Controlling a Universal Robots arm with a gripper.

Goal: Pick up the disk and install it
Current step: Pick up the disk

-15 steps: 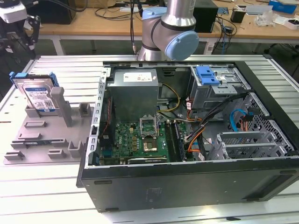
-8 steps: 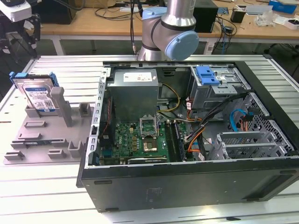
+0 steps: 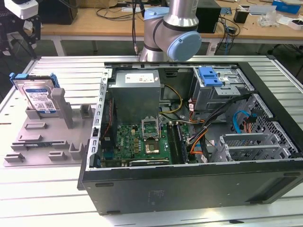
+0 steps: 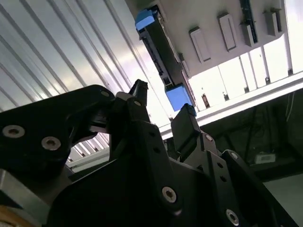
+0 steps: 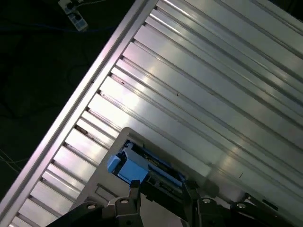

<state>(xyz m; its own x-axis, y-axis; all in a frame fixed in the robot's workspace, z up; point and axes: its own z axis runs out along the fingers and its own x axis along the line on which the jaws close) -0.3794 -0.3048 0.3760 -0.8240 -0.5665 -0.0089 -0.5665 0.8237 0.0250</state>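
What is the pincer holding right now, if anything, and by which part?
Nothing is held. The pincer is open and apart from the disk, which stands on edge in the grey holder.

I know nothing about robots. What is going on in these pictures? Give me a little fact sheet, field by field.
Disk: stands on edge in the grey holder, at the exterior view's left, outside the computer case
Gripper: open, holding nothing, pointed at the disk in both wrist views
Computer case: side open, circuit board showing, lies on the ribbed metal table
Blue tray: atop the drive cage inside the case
Work so far: disk not yet picked up
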